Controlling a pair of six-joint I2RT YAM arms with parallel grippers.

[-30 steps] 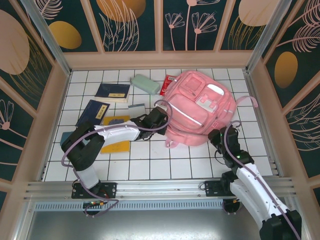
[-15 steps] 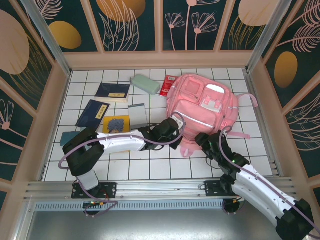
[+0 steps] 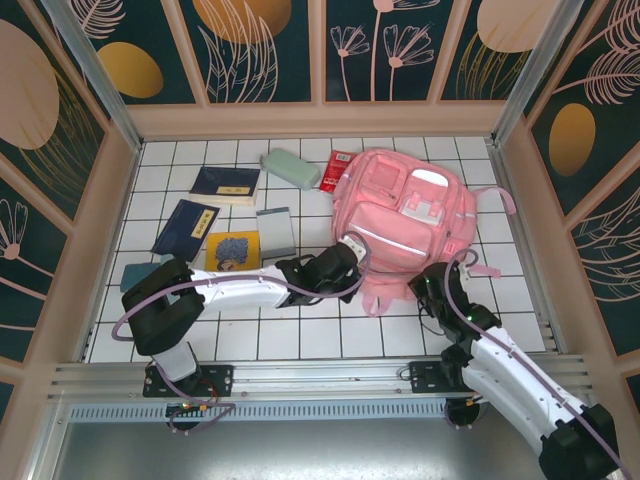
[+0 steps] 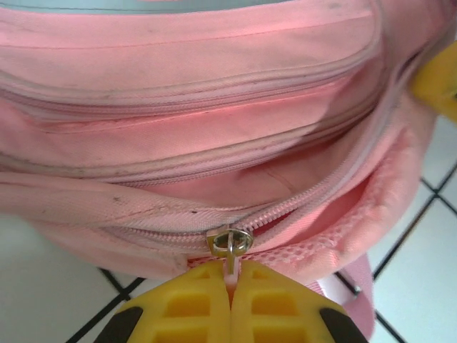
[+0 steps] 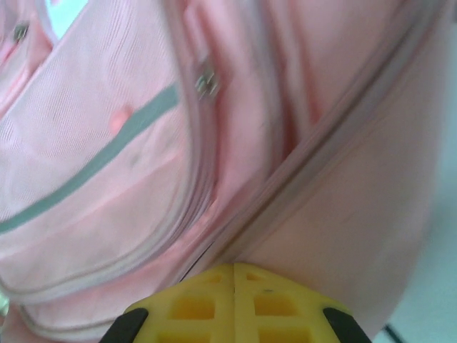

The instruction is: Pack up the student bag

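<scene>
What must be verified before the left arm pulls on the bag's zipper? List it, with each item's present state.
1. Left gripper shut on the zipper pull: ok, the tab is pinched in it.
2. Right gripper holding the student bag: cannot tell. Its jaws are shut against the pink fabric, but no pinch is visible.
3. Compartment opening wide enough for books: cannot tell. It gapes on one side of the slider.
4. Bag lying flat on the table, front pockets up: ok.
5. Books and green case lying free beside the bag: ok.
</scene>
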